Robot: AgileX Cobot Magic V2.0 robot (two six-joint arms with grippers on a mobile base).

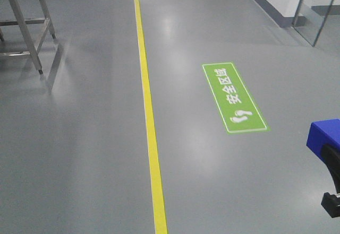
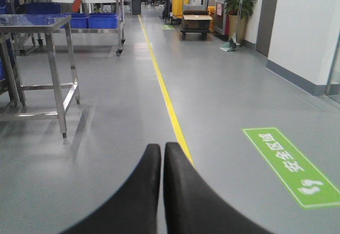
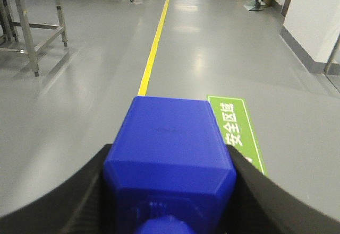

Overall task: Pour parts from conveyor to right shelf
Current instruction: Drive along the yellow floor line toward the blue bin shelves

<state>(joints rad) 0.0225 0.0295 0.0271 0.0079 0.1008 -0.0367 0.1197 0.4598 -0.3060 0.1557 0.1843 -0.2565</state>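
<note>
- The right claw grasps a blue box, jaws pressed against its sides, near and to the right.
- The left claw is clenched on nothing.
- A shelf is in view far off to the left; the box is best carried level and gripped firmly to avoid spilling parts.
- A yellow line runs ahead, with a green sign to its right.
- A steel desk stands left and a cart far off; the path looks open.

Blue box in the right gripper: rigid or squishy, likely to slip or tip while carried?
Probably rigid: the blue box shows crisp edges and flat faces while clamped by the right gripper. Slip seems possible, since its plastic looks smooth and slightly glossy. Weight and contents cannot be judged; the inside is not visible.
</note>
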